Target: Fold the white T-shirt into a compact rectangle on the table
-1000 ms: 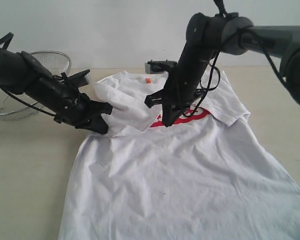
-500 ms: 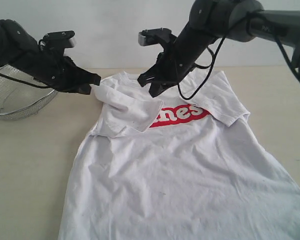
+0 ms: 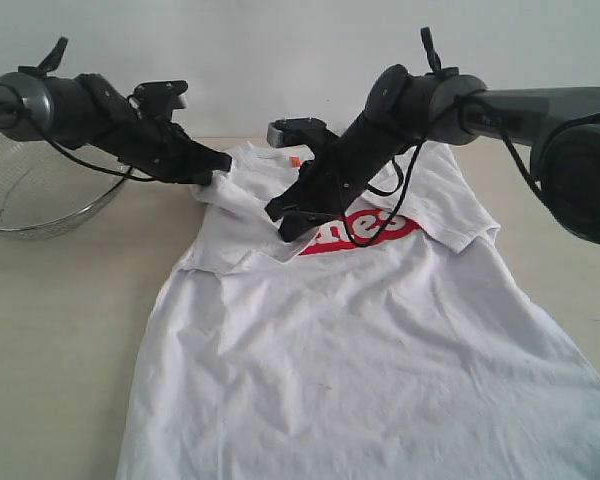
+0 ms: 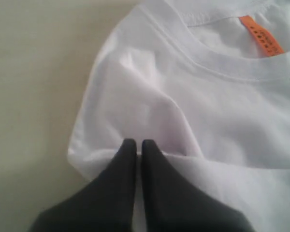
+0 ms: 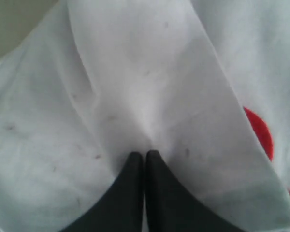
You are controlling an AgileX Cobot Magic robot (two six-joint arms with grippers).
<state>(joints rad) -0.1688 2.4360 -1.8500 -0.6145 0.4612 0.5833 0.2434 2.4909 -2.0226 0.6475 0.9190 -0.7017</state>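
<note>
The white T-shirt [image 3: 360,350] lies chest-up on the table [image 3: 60,330], its left sleeve folded in over the chest and covering part of the red lettering [image 3: 375,228]. My left gripper [image 3: 215,176] is shut on the fabric at the shirt's left shoulder. In the left wrist view its tips [image 4: 135,143] pinch a fold below the ribbed collar and the orange tag [image 4: 261,36]. My right gripper [image 3: 283,228] is shut on the folded sleeve flap. In the right wrist view creases run into its tips [image 5: 145,154], beside the red print [image 5: 261,130].
A round wire-mesh basket [image 3: 30,200] stands at the back left, just behind the left arm. The shirt's hem runs off the front edge of the exterior view. Bare tabletop lies left and right of the shirt.
The left gripper has risen from the sleeve fold to the back left, at the shoulder. The right gripper lifted toward the collar, then came back down to the left on the flap.
</note>
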